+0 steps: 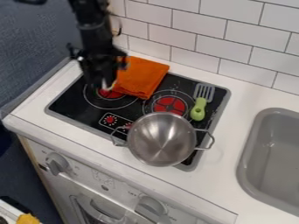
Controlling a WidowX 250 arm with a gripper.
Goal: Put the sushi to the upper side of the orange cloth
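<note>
Hangs into view from the top edge, left of centre, as a black arm (pixel 88 19). Runs steeply downward, leaning slightly toward image right at the lower end. Terminates in a black tool (pixel 103 82), pointed downward, blurred in outline.

The end effector (pixel 104 82) hangs over the left part of the black stovetop (pixel 73 105), immediately beside the orange cloth (pixel 142 76). The cloth lies folded along the stovetop's wall side. A steel pot (pixel 161 140) with two side handles sits across the front edge. Right of the cloth lies a spatula, its slotted grey head (pixel 204 91) towards the tiled wall (pixel 192 28), its green handle (pixel 198 110) near the pot. A grey sink (pixel 271 159) is set into the white counter (pixel 242 98), right of the stovetop.
</note>
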